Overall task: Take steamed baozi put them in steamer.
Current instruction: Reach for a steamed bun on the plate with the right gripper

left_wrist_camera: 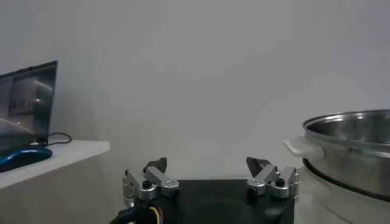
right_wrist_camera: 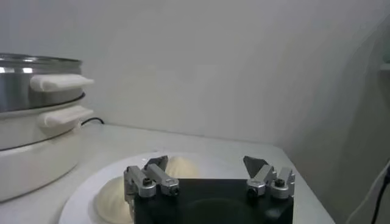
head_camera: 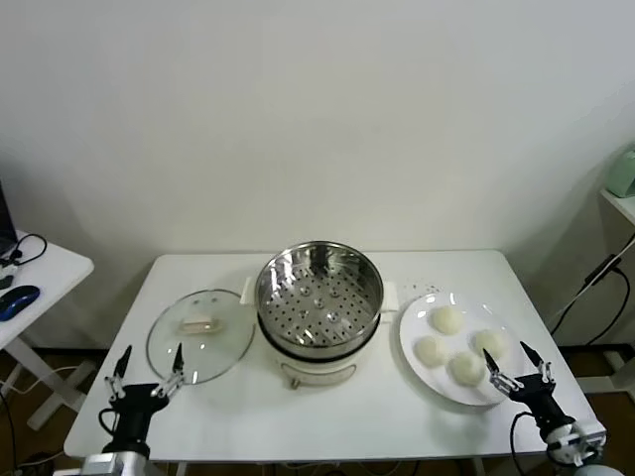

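The steamer [head_camera: 318, 290] is a shiny steel basket with a perforated bottom on a white pot base at the table's middle; nothing lies in it. Several cream-white steamed baozi [head_camera: 445, 318] rest on a white plate [head_camera: 409, 322] to its right. My right gripper [head_camera: 506, 355] stands open at the plate's near right edge, just short of the nearest baozi, holding nothing. In the right wrist view the gripper [right_wrist_camera: 206, 161] looks past two baozi [right_wrist_camera: 183, 165] toward the back wall, with the steamer [right_wrist_camera: 36, 79] at the left edge. The left gripper [head_camera: 151, 359] stands open by the table's near left edge, its jaws empty [left_wrist_camera: 207, 162].
A round glass lid [head_camera: 198, 334] lies flat to the left of the steamer, just beyond the left gripper. A side table at far left carries a blue mouse [head_camera: 18, 300] and a laptop [left_wrist_camera: 27, 100]. A shelf with a green object [head_camera: 623, 171] and a hanging cable stand at far right.
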Robot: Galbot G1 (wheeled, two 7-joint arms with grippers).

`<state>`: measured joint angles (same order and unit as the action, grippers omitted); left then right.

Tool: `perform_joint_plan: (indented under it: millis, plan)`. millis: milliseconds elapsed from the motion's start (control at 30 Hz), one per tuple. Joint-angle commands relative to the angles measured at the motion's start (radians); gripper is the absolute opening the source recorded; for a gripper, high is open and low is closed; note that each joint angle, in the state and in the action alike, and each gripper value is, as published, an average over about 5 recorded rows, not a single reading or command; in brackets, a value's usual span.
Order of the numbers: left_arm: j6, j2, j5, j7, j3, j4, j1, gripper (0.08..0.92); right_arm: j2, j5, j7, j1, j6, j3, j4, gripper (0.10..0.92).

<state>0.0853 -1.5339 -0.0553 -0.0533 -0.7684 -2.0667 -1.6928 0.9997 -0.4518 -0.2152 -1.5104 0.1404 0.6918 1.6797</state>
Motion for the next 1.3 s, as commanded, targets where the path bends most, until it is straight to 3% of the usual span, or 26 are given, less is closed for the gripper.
perform_joint_plan:
  millis: [33, 200, 400, 600, 767, 1033, 1300]
  plan:
    - [0.003, 0.003, 0.01, 0.001, 0.0, 0.002, 0.002, 0.823, -0.006, 0.027, -0.001, 0.037, -0.021, 0.005, 0.005, 0.823]
    - [0.019, 0.009, 0.034, 0.007, 0.012, 0.003, -0.003, 0.823, -0.128, 0.069, -0.061, 0.186, -0.133, -0.037, 0.002, 0.823]
    - [0.029, 0.015, 0.041, 0.021, 0.029, 0.004, -0.018, 0.823, -0.364, 0.11, -0.254, 0.419, -0.253, -0.177, -0.088, 0.823]
    - [0.028, 0.028, 0.037, 0.023, 0.028, 0.004, -0.012, 0.823, -0.519, 0.14, -0.421, 0.773, -0.262, -0.506, -0.254, 0.823]
    - [0.023, 0.032, 0.039, 0.026, 0.031, 0.007, -0.006, 0.823, -0.602, 0.189, -0.7, 1.202, -0.254, -0.975, -0.395, 0.823]
    - [0.015, 0.036, 0.04, 0.04, 0.034, 0.019, 0.004, 0.823, -0.54, 0.402, -0.982, 1.667, -0.162, -1.465, -0.482, 0.823]
    - [0.003, 0.039, 0.035, 0.05, 0.025, 0.015, 0.013, 0.823, -0.323, 0.59, -1.051, 1.834, -0.047, -1.677, -0.691, 0.823]
